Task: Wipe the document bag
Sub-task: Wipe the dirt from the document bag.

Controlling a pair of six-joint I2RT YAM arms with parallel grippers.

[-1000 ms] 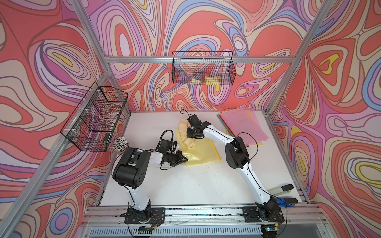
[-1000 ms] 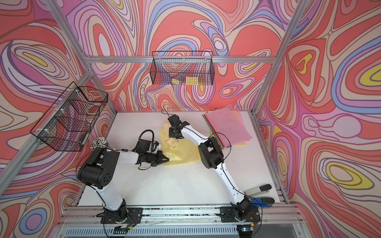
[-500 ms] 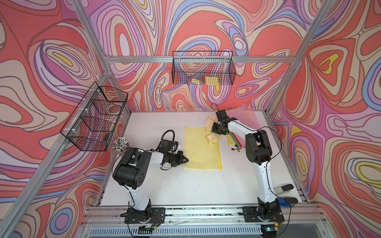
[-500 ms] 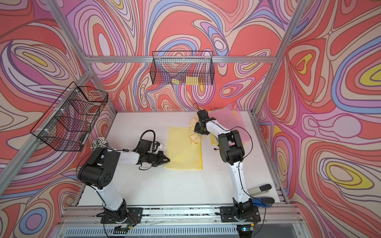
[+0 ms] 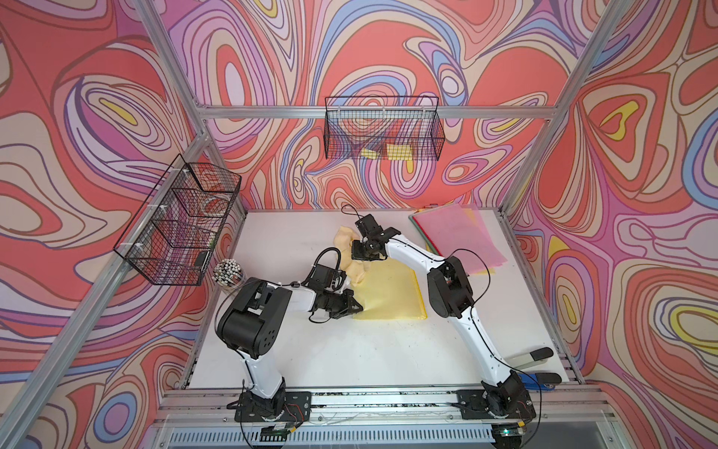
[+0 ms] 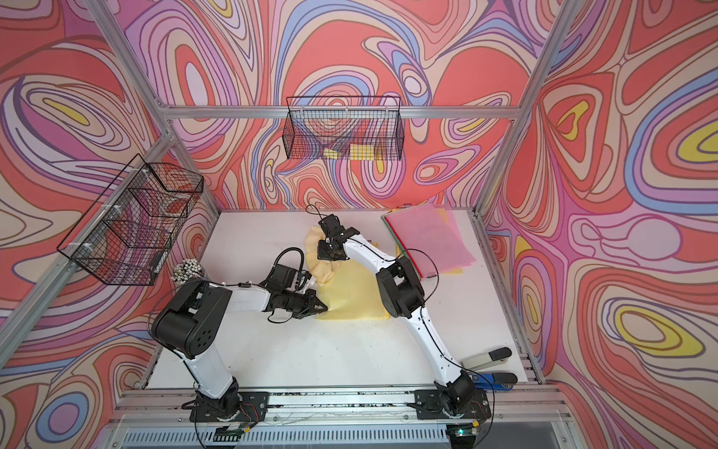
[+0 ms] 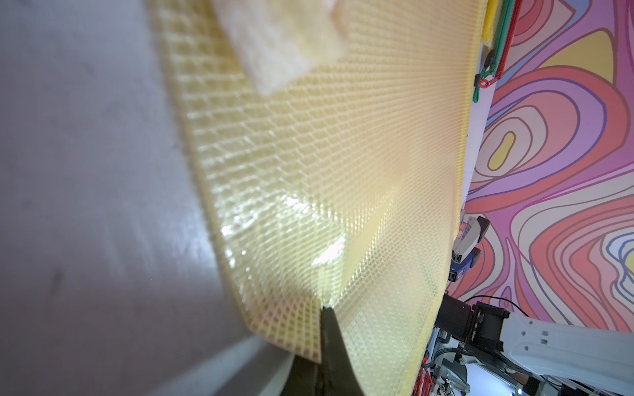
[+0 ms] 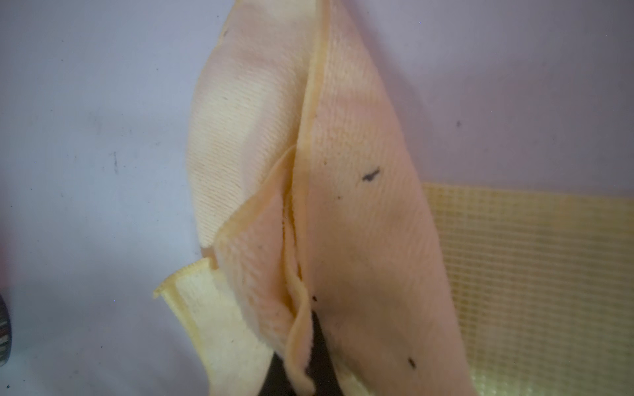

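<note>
**Document bag (image 5: 388,295) pinned at one edge, cloth on its corner**

Yellow mesh, flat on the bench (image 5: 349,361), just beside the pink folder stack (image 5: 458,237). Zip edge faces the stack, long axis front-to-back. Left gripper (image 5: 358,308) is clamped on the edge away from the stack, where the mesh buckles. Right gripper (image 5: 359,254) is closed on a cream cloth (image 5: 355,272) at the bag's far corner.

You're looking at the white desk (image 5: 349,357), with the yellow mesh document bag (image 5: 392,295) lying near its middle. The pale cloth (image 5: 345,237) is draping off the bag's far left corner onto the desk. A pink-topped stack of sheets (image 5: 458,237) is sitting far right, a cup of markers (image 5: 228,274) at the left edge, and a stapler (image 5: 532,355) and a blue-handled tool (image 5: 542,378) at the near right edge.
</note>
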